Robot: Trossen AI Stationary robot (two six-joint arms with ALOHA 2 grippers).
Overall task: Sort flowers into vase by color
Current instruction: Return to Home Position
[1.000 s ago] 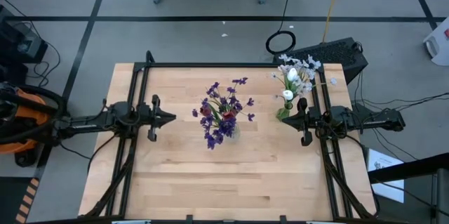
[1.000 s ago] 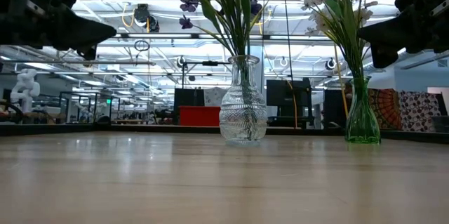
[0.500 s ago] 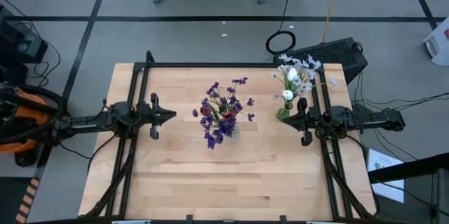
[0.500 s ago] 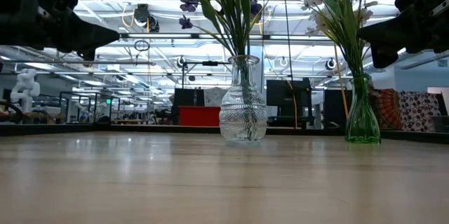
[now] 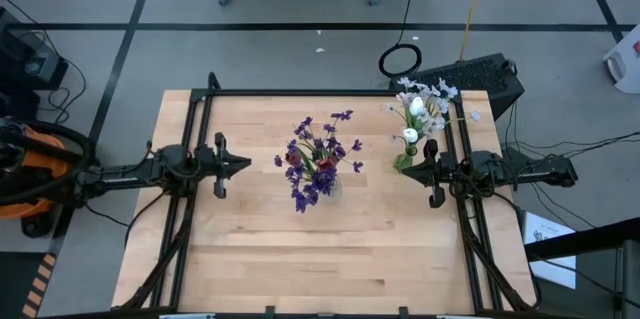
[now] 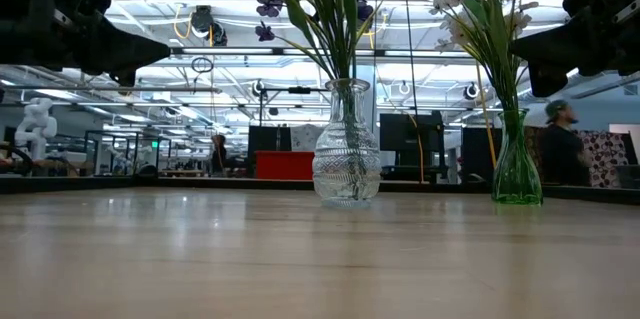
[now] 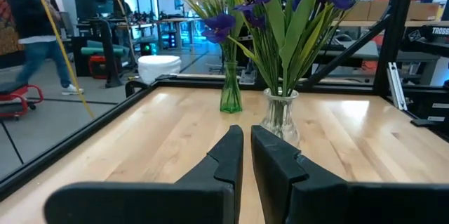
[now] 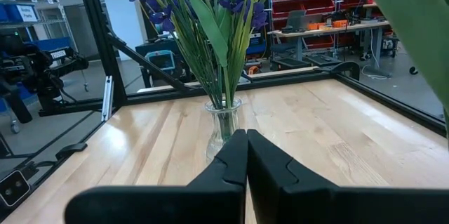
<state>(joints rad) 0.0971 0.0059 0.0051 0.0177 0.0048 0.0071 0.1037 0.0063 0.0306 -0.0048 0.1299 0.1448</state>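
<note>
**Q:** From above, where do the flowers stand?
**A:** Purple sprigs [image 5: 318,149] and red tulips [image 5: 325,165] fill the clear vase [image 5: 327,189] mid-table. White blossoms [image 5: 420,107] fill the green vase [image 5: 403,163] at its 3 o'clock. The left gripper [image 5: 243,166] hangs at 9 o'clock, and the right gripper [image 5: 408,169] is just beside the green vase.

**Q:** At table height?
**A:** Both vases are upright and well apart.

**Q:** The wrist cameras?
**A:** Left fingers are all but closed and right fingers are pressed together, both empty. The stems look light and springy, best pinched mid-stem. The glass likely tips easily.
</note>
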